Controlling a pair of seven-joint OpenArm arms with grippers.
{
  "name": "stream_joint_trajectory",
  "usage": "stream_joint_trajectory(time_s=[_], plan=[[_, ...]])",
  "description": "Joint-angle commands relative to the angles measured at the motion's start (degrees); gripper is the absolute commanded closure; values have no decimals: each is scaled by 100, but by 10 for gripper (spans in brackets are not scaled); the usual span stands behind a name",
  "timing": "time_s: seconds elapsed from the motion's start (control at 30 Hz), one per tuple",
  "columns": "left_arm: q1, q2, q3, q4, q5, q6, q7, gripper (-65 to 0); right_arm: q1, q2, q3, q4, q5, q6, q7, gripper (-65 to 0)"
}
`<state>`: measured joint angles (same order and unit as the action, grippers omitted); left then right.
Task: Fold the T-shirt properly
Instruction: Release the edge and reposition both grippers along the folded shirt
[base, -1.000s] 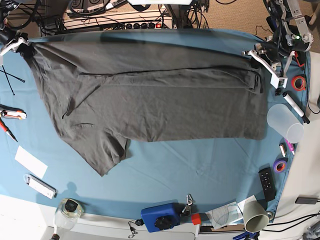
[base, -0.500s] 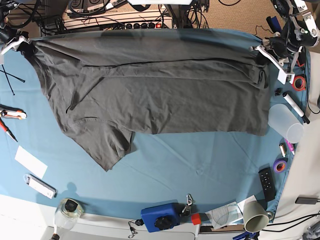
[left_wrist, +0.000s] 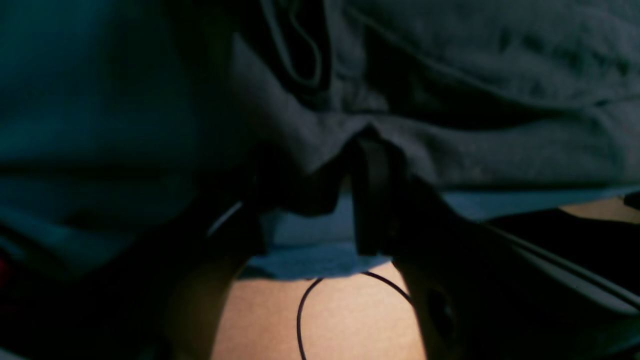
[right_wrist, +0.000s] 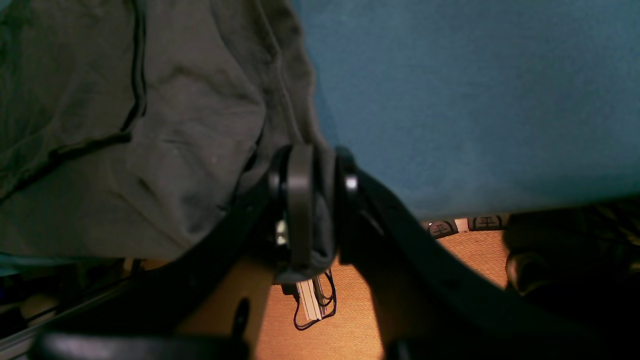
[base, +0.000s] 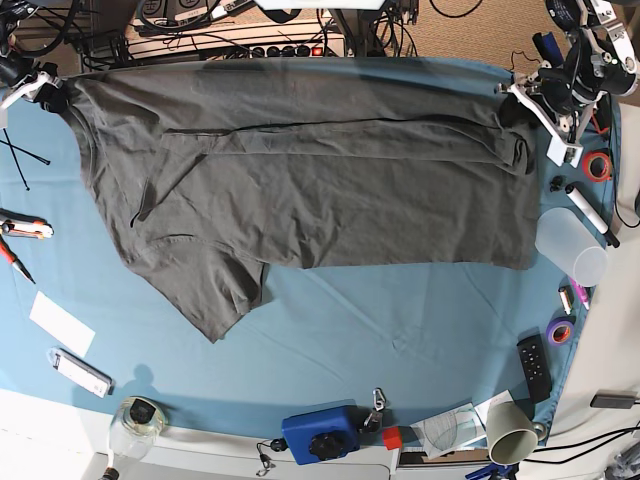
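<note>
From my left wrist camera the picture is dark. The large dark charcoal-grey cotton T-shirt fills the upper right of the frame, its crumpled edge sagging toward the middle. My left pincer reaches up from the bottom; its two black fingers stand apart with blue cloth showing between them, and the shirt's edge drapes over their tips. I cannot tell whether they grip that edge or merely touch it. Under them, at bottom centre, a thin black cable loops over a tan floor.

From my right wrist camera the T-shirt covers the upper left of the frame, and the blue table cloth covers the upper right. My right pincer sits at centre, narrowed onto a fold of the grey fabric that runs down between the two black fingers and hangs out below them.

In the base view the T-shirt lies spread across the upper half of the frame on the blue table cloth, one sleeve pointing toward the lower left. My right pincer is at the shirt's upper left corner, and my left pincer is at its upper right corner.
</note>
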<state>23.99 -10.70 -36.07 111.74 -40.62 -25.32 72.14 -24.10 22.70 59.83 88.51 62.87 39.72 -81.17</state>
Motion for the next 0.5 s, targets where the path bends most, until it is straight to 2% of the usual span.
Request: stream_joint_trajectory(time_s=[0.0, 0.17, 0.37, 0.47], plan=[[2, -72, -46, 164, -173, -7, -44, -245, 0, 162, 61, 103, 55, 9, 117, -84], [0, -74, -50, 608, -175, -28, -57, -245, 0, 175, 66, 103, 74, 7, 117, -84], [2, -74, -50, 1360, 232, -26, -63, -245, 0, 177, 66, 103, 76, 7, 117, -84], [15, -74, -50, 1541, 310, -26, -293, -245, 17, 177, 66, 107, 76, 9, 117, -84]])
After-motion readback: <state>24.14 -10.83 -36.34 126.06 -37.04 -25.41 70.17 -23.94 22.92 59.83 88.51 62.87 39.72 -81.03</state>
